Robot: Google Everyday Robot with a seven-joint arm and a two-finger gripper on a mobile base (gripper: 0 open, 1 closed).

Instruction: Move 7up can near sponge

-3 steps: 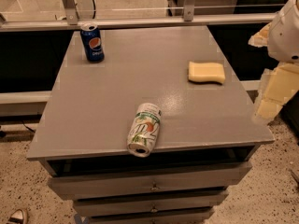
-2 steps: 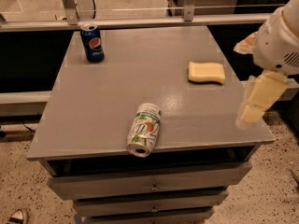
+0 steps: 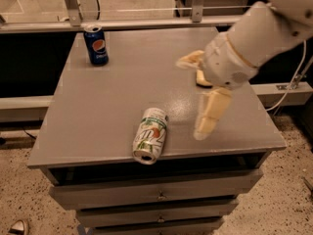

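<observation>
The jaws are spread wide with nothing between them: the gripper (image 3: 191,98) hangs above the right half of the table (image 3: 112,106), one finger pointing down toward the front edge, the other reaching left. Just behind it a sliver of the sponge (image 3: 202,80) shows; the wrist hides the rest. The 7up can (image 3: 150,135) lies on its side near the front edge, left of the gripper and apart from it, well short of the sponge. So I judge the task barely begun: the can is not yet gripped, and grasping, carrying and setting it down by the sponge all remain. Count: one gripper, one sponge, one 7up can, one Pepsi can (image 3: 96,44) upright at the far left corner, one table.
</observation>
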